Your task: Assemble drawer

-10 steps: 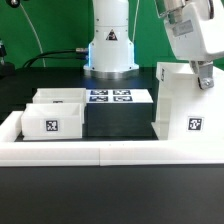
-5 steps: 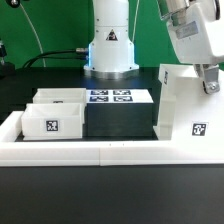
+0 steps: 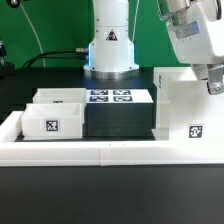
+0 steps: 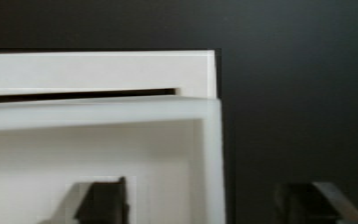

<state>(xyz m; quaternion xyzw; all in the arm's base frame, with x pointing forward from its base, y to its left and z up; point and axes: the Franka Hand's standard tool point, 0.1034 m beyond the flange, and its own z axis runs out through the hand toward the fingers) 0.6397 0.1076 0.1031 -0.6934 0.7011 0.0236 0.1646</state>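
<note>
The tall white box shell (image 3: 185, 105) stands upright at the exterior view's right, its tag facing the camera. My gripper (image 3: 214, 86) is down at the shell's upper near wall, towards the right. In the wrist view my gripper (image 4: 206, 205) is open and straddles the shell's wall (image 4: 204, 150), one finger (image 4: 101, 203) over the white inside and the other (image 4: 309, 203) over the black table. Neither finger visibly touches the wall. Two small white trays sit side by side at the exterior view's left, the nearer tray (image 3: 52, 120) showing its tag and the other tray (image 3: 58, 97) behind it.
The marker board (image 3: 112, 97) lies flat between the trays and the shell. A long low white rail (image 3: 110, 150) edges the table in front. The arm's white base (image 3: 110, 45) stands at the back centre.
My gripper has moved towards the exterior view's right along the shell's top. The shell has shifted slightly, its near top corner now lower and further left. The trays have not moved.
</note>
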